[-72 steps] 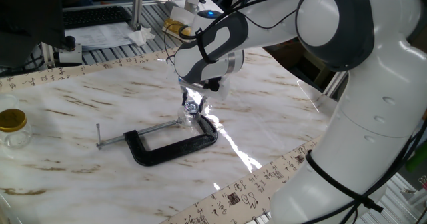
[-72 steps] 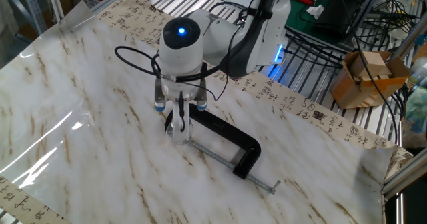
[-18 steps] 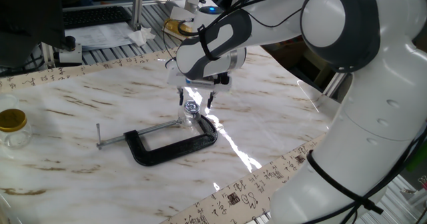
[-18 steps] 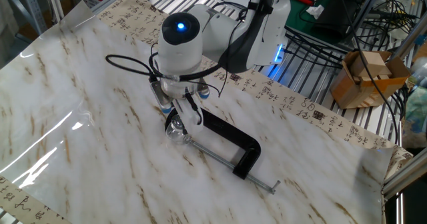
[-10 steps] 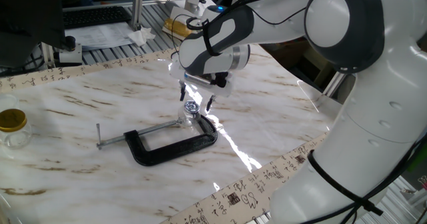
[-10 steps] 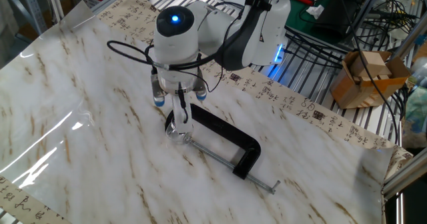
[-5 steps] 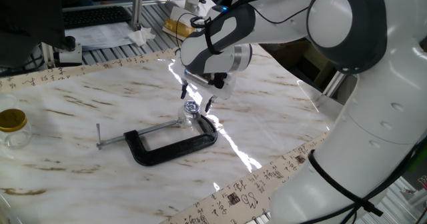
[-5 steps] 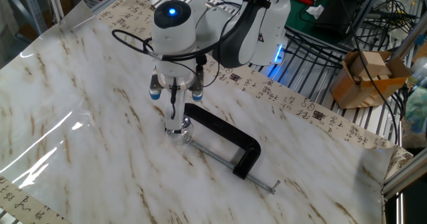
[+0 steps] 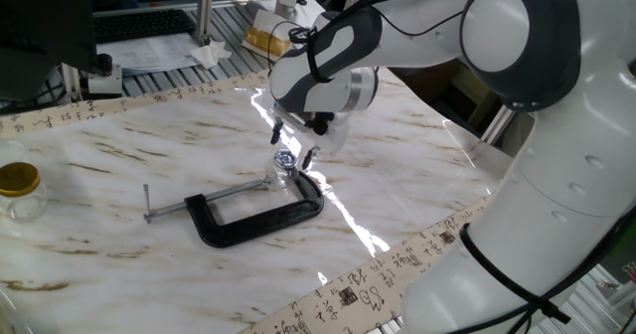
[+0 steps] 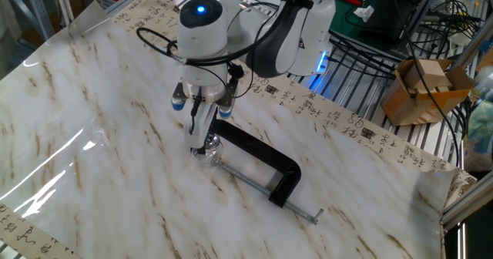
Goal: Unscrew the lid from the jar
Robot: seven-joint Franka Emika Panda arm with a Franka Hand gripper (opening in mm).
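The very small clear jar (image 9: 283, 177) stands on the marble table next to the head of the black C-clamp. Its shiny silver lid (image 9: 285, 160) sits on top of it. My gripper (image 9: 292, 147) is open just above the lid, with one fingertip on either side of it and neither touching it. In the other fixed view the jar (image 10: 206, 154) shows below the gripper (image 10: 202, 132), and a white finger (image 10: 202, 120) hides part of the lid (image 10: 212, 143).
The black C-clamp (image 9: 260, 218) lies flat in front of the jar, its screw rod pointing left; it also shows in the other fixed view (image 10: 266, 165). A bigger clear jar with a yellow-gold lid (image 9: 20, 190) stands at the far left. A cardboard box (image 10: 420, 89) sits off the table.
The gripper, earlier shut on the lid, has opened, turned about its vertical axis and risen slightly. The jar and its lid have stayed in place.
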